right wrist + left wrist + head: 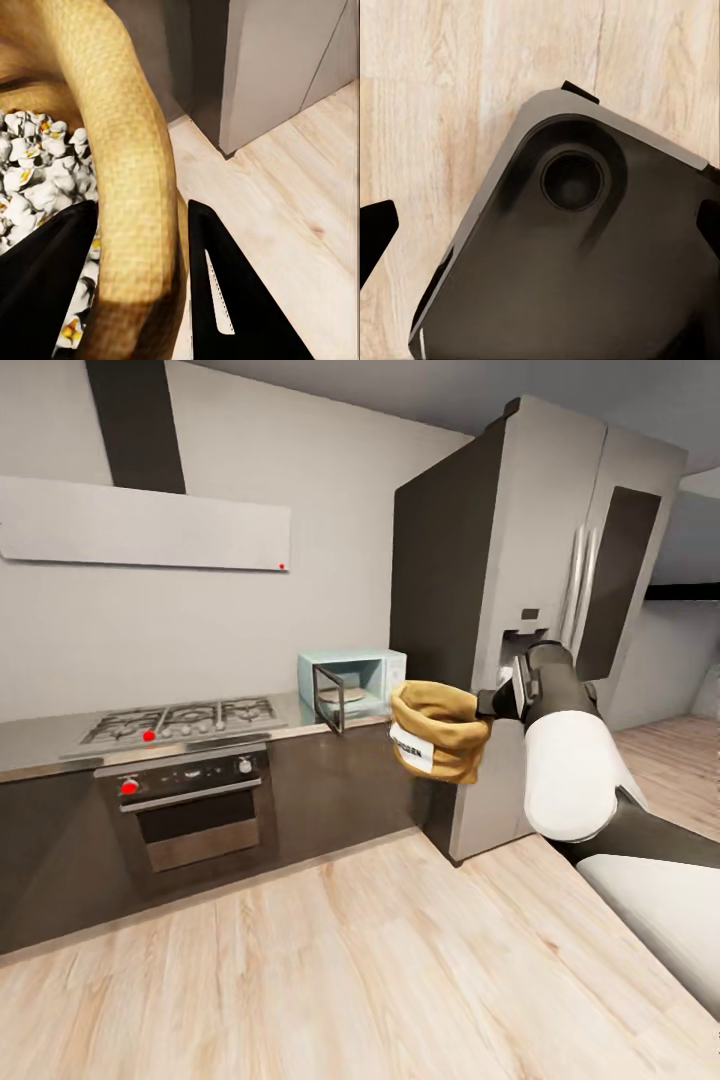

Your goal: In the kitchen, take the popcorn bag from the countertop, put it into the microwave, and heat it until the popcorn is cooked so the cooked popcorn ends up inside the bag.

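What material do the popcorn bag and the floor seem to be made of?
The popcorn bag looks like coarse woven cloth, perhaps burlap: a fine tan weave with a matte finish shows on its rolled rim. The floor looks like light wooden planks, with visible grain and seams and a faint sheen; it may be laminate.

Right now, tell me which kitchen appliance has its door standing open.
The microwave, the small mint-blue box on the countertop; the oven and fridge have shut doors.
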Available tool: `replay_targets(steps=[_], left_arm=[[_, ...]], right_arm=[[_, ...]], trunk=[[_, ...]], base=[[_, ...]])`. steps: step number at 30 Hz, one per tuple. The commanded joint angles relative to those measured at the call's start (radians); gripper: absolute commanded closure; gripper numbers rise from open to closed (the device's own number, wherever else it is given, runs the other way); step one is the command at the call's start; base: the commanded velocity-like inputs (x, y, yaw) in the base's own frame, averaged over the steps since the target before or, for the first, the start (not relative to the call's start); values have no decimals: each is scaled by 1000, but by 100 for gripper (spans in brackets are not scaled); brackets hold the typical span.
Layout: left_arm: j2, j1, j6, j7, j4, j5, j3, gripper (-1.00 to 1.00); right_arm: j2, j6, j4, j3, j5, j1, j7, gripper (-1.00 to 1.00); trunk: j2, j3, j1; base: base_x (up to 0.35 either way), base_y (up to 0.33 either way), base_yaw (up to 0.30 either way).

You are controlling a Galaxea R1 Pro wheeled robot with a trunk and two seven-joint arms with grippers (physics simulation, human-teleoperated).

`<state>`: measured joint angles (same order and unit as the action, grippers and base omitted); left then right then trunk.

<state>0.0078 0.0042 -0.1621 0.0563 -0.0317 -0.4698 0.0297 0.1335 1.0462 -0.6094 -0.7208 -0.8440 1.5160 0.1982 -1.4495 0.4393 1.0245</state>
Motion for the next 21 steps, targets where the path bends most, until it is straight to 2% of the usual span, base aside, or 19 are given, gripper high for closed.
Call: replay_targets(steps=[1,21], left_arm=[[0,0,-1,11,-2,3,3,-100],[4,0,-1,17,-2,0,6,-100]], right_arm=[[1,1,-2,-6,-9,1,8,100],[5,1,0,4,-11,1,-13,100]], trunk=[[0,1,0],[0,1,0]], base=[[280,-176,-50],[289,-149,-3]])
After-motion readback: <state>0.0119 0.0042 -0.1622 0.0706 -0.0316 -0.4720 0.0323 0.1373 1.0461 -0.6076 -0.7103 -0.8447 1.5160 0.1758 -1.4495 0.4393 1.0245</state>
